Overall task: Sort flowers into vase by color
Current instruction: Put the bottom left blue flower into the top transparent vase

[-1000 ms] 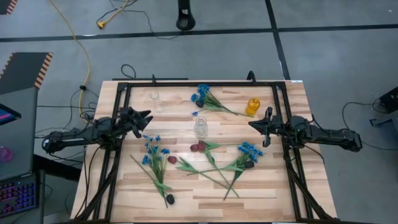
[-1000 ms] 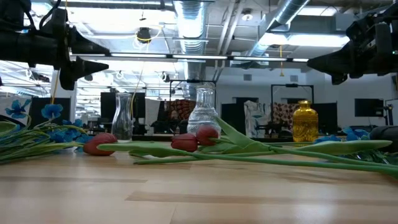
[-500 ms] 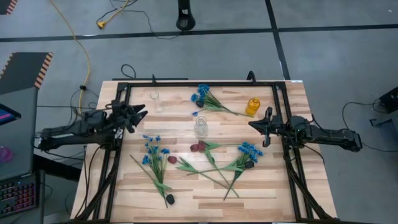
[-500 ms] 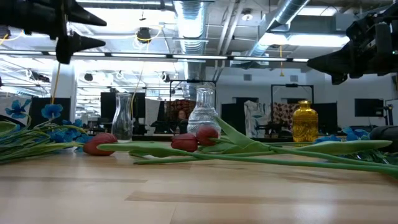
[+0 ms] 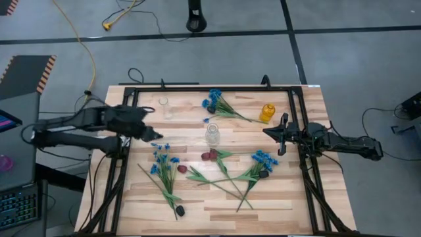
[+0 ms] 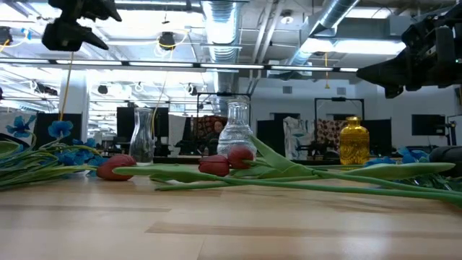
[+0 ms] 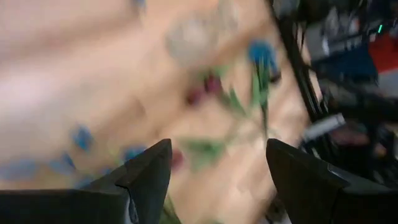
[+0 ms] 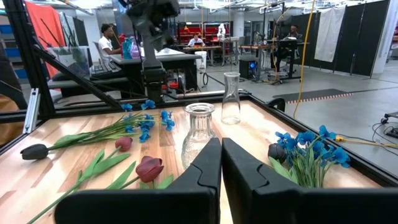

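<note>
1. Tabletop [image 5: 289, 191]: pale wood planks, dark frame rails along both sides.
2. Left tool [image 5: 146, 126]: fingers apart, empty, raised over left rail.
3. Right tool [image 5: 266, 131]: fingers together, empty, near right rail.
4. Flowers [image 5: 223, 172]: lying flat mid-tabletop; blue sprigs, red buds, near-black buds.
5. Clear vase [image 5: 212, 134]: upright, centre, between both tools.
6. Amber vase [image 5: 267, 112]: upright, far right.

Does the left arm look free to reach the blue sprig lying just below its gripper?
Probably yes. The left gripper is open and empty, and the blue sprig lies on bare table beside it, with nothing between them.
</note>
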You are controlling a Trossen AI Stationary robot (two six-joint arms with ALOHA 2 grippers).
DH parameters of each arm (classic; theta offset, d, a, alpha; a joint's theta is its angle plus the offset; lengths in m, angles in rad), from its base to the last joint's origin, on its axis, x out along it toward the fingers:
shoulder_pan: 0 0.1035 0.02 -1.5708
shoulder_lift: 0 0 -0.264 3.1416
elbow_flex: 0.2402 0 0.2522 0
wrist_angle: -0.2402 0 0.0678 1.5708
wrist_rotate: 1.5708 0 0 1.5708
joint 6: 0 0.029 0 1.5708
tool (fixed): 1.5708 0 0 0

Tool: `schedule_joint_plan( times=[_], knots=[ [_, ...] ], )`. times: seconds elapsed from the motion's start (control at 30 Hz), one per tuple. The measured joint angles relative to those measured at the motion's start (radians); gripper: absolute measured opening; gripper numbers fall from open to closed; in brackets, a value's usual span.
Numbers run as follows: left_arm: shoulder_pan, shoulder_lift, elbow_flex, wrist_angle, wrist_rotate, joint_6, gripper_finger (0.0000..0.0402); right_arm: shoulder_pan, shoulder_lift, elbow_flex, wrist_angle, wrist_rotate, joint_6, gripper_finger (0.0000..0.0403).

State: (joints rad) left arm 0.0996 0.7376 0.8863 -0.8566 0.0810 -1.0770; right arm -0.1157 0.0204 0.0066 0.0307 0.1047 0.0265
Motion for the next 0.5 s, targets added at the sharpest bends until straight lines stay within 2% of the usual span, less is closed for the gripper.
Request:
schedule_joint_plan(
  times=[0.1,0.23,0.5],
  knots=[
    [-0.032,0.096,0.009,0.000,0.113,-0.122,0.0249,0.000,0.000,0.000,0.000,0.000,0.000,0.0043],
    [-0.102,0.208,0.010,-0.003,0.201,-0.248,0.0249,0.000,0.000,0.000,0.000,0.000,0.000,0.0043],
    [-0.295,0.379,0.010,0.001,0.214,-0.493,0.0249,0.000,0.000,0.000,0.000,0.000,0.000,0.0043]
  ],
)
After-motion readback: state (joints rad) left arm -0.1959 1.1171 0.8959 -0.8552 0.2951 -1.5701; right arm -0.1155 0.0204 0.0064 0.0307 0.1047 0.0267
